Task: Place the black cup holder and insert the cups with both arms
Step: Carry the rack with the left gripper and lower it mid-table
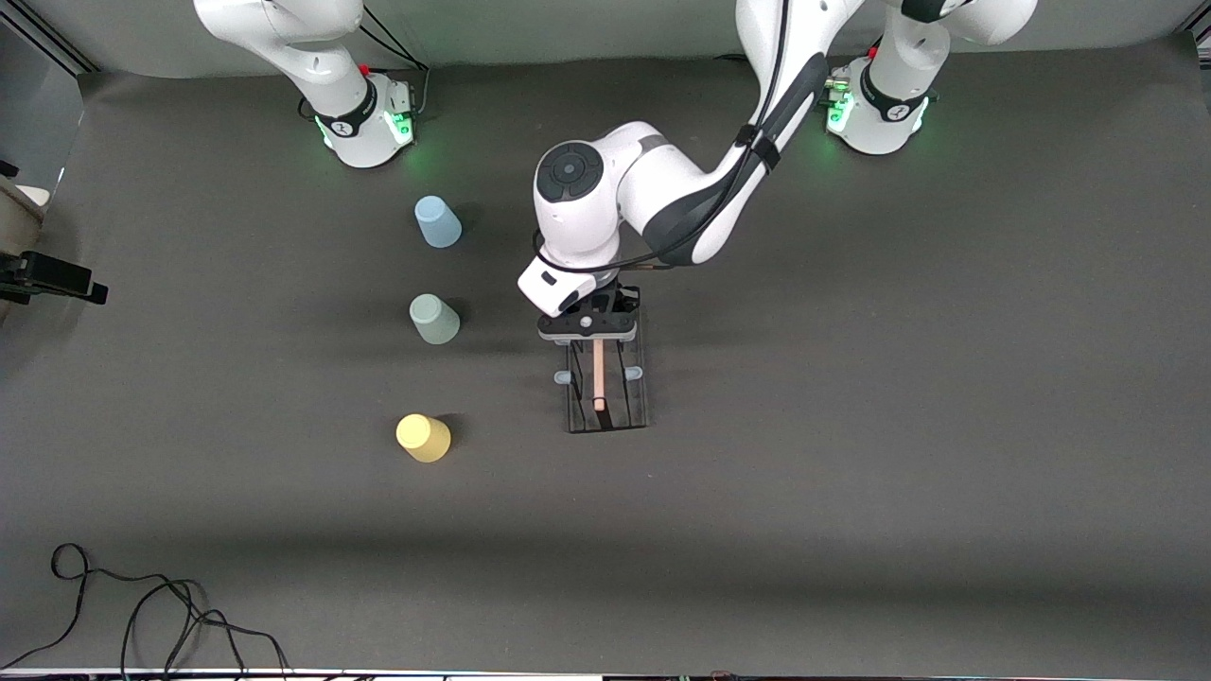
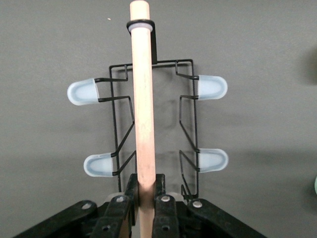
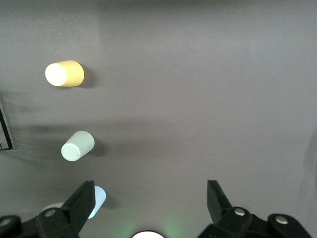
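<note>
The black cup holder (image 1: pixel 606 390) is at the middle of the table, its wooden rod handle (image 2: pixel 143 99) running along the top. My left gripper (image 1: pixel 587 325) (image 2: pixel 145 187) is shut on that handle. I cannot tell whether the rack's base rests on the mat. Three cups stand upside down in a row toward the right arm's end: light blue (image 1: pixel 437 222), green-grey (image 1: pixel 434 319) and yellow (image 1: pixel 423 438), the yellow nearest the front camera. My right gripper (image 3: pixel 151 192) hangs open and empty high over the mat at the right arm's end of the table, with the cups (image 3: pixel 78 146) off to one side.
The arm bases (image 1: pixel 369 118) (image 1: pixel 880 109) stand along the table's back edge. Loose black cables (image 1: pixel 142 615) lie at the front corner on the right arm's end. My right gripper (image 1: pixel 52 274) juts in at that end's edge.
</note>
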`<state>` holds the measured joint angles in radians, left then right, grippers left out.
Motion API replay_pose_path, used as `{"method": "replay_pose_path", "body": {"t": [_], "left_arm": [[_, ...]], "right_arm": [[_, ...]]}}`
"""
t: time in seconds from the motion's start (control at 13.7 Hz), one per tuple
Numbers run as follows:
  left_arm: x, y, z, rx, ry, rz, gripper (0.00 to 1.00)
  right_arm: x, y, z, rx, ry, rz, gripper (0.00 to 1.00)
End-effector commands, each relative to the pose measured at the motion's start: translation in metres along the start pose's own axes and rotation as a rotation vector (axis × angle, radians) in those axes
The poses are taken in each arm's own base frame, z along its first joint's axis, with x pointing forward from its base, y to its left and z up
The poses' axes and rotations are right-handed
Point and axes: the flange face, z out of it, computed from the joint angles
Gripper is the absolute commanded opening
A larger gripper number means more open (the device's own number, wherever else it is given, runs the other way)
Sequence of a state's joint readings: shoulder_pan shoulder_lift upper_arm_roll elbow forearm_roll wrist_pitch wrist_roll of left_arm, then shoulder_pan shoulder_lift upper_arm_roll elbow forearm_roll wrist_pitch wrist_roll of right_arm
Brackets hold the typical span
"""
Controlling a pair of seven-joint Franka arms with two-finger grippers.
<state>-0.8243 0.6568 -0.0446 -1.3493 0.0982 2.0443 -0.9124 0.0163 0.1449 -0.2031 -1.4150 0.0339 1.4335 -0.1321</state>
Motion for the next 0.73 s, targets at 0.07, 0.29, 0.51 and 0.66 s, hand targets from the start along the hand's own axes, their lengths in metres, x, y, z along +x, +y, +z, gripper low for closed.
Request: {"method": "replay_pose_path", "body": {"t": [0.07,0.29,0.51,0.66], "left_arm": [[0.004,0.009,-0.001,0.003,0.045,-0.012,0.0],[0.004,0.009,0.0,0.002,0.043,-0.015,0.64],[0.009,0.006,-0.016,-0.009,0.06,-0.03,1.0],[0.015,0.003,-0.054,-0.029,0.073,-0.044,1.0]], "right_arm": [[-0.001,0.002,-0.002,-0.005,-0.006,-0.022,1.0],[-0.001,-0.002,0.006,0.004,-0.027,-0.018,1.0],[-0.001,-0.011,0.009,0.054,-0.028,-0.02,1.0],[-0.001,-0.014,0.01,0.055,-0.03,0.003,1.0]]}}
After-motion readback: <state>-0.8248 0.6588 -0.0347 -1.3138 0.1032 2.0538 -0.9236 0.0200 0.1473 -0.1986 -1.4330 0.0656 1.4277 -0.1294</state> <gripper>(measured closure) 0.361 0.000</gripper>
